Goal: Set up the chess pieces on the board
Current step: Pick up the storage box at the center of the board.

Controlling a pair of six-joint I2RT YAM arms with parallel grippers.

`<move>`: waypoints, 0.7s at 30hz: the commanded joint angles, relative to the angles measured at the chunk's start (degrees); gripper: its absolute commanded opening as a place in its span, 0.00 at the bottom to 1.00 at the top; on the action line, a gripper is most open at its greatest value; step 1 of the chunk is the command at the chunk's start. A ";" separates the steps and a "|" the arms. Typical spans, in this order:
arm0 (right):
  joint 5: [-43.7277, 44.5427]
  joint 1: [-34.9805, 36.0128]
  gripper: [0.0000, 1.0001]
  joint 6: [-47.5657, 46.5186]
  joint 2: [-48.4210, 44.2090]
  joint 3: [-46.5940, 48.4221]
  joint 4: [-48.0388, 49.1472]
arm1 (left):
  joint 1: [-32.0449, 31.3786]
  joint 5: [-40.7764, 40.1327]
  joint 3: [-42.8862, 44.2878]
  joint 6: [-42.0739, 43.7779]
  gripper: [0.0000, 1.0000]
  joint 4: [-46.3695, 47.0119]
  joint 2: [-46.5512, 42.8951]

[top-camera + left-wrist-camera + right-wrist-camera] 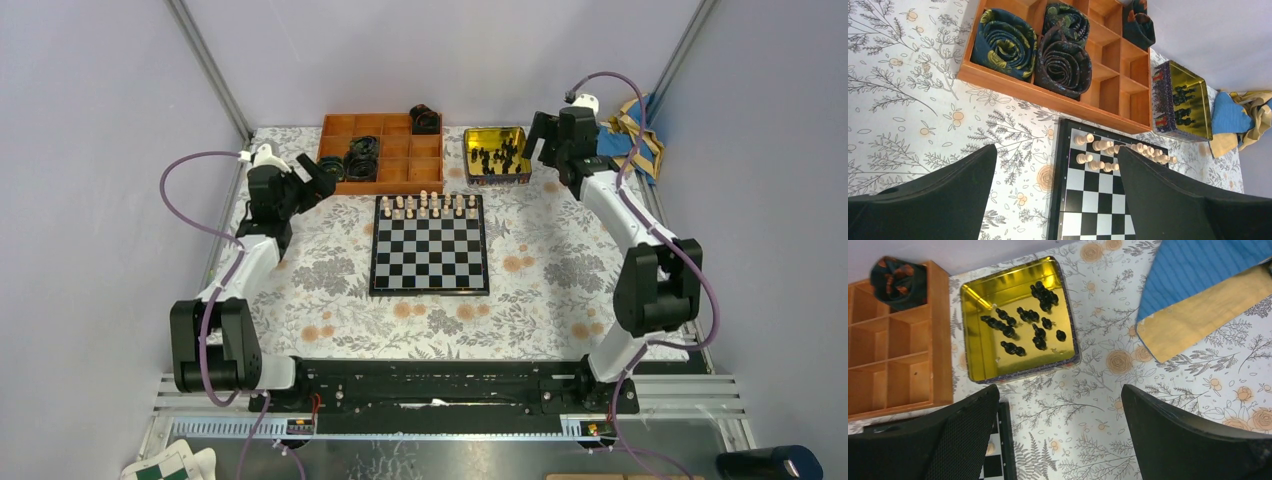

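Ahead of the left pincer [1057, 150], past a strip of open flowered bench [923, 115], runs the near wall of the wooden tray [1048, 97], which holds rolled fabrics [1003, 42]. This pincer hangs with its jaws spread wide, gripping nothing. Its arm rises from the left base and leans forward, wrist tipped down. Just below and right of its fingertips lies the far left corner of the board [429, 265]. Cream chessmen [430, 205] fill the two far rows; the nearer rows are open squares. Further right, the chess pieces [1044, 296] lie loose inside the gold tin [983, 350], ahead and left of the right pincer [1060, 387], the tin's near edge close to the left finger. The tray's right wall stands just beside the tin. The right pincer is likewise spread wide and holds nothing. Its arm stretches from the right base toward the far right corner. A blue and yellow cloth [1198, 280] lies ahead to its right, with open bench between cloth and tin.
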 commanded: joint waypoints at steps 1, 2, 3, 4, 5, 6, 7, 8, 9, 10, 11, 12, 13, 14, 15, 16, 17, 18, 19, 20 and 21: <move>2.68 0.68 1.00 -2.38 5.86 6.54 -4.25 | 0.01 -3.61 2.81 2.19 0.97 -7.13 -2.94; 3.09 0.68 1.00 -2.51 7.80 8.50 -5.57 | -0.30 -4.80 3.28 2.64 0.97 -7.71 -2.62; 3.35 0.67 1.00 -2.67 9.83 10.60 -6.86 | -0.86 -6.34 3.73 3.18 0.97 -8.16 -2.34; 2.86 0.67 0.96 -3.09 12.18 13.26 -8.47 | -1.28 -7.55 4.30 3.77 0.96 -8.47 -1.89; 2.12 0.61 0.93 -3.59 13.64 15.04 -9.45 | -1.63 -8.71 5.04 4.26 0.96 -8.86 -1.17; 1.63 0.66 0.89 -3.93 15.29 16.92 -10.52 | -2.07 -9.94 5.83 4.64 0.96 -9.57 -0.63; 1.64 0.67 0.88 -3.94 16.69 18.70 -11.41 | -2.35 -10.66 6.68 4.94 0.96 -9.99 0.11; 1.73 0.68 0.87 -4.06 18.09 20.27 -12.30 | -2.86 -12.35 7.81 5.20 0.95 -10.06 0.81; 2.21 0.62 0.86 -4.09 19.47 21.74 -13.11 | -3.28 -13.37 8.58 5.51 0.95 -11.36 1.49; 2.62 0.67 0.86 -4.16 20.71 23.11 -13.73 | -3.61 -14.51 9.24 5.90 0.95 -12.00 2.16; 2.90 0.68 0.86 -4.36 21.92 24.28 -14.12 | -3.63 -15.55 9.84 6.31 0.95 -12.39 2.67; 3.06 0.64 0.85 -4.61 22.84 25.09 -14.28 | -5.06 -16.53 10.30 6.79 0.95 -12.63 3.15; 3.06 0.67 0.85 -4.75 23.65 25.77 -14.38 | -5.69 -17.44 10.77 7.31 0.95 -12.95 3.52; 2.87 0.68 0.85 -4.83 24.49 26.48 -14.41 | -6.37 -18.49 11.19 7.72 0.95 -13.30 3.84; 2.76 0.68 0.84 -5.03 25.30 27.14 -14.48 | -6.89 -19.76 11.59 8.15 0.95 -13.63 4.09; 2.54 0.68 0.82 -5.24 26.17 27.89 -14.59 | -7.39 -20.34 11.93 8.53 0.95 -13.81 4.28; 2.58 0.65 0.81 -5.45 27.06 28.61 -14.77 | -7.76 -20.80 12.22 8.68 0.95 -13.92 4.32; 2.88 0.60 0.80 -5.63 27.93 29.38 -14.88 | -8.09 -21.24 12.37 8.79 0.95 -13.89 4.37; 2.98 0.59 0.78 -5.78 28.86 30.18 -15.05 | -8.41 -21.52 12.66 8.80 0.95 -13.86 4.34; 2.94 0.49 0.77 -5.98 29.68 30.97 -15.30 | -8.68 -21.79 12.86 8.81 0.95 -13.85 4.42; 2.86 0.38 0.75 -6.21 30.57 31.85 -15.45 | -8.95 -22.05 13.17 8.92 0.95 -13.84 4.40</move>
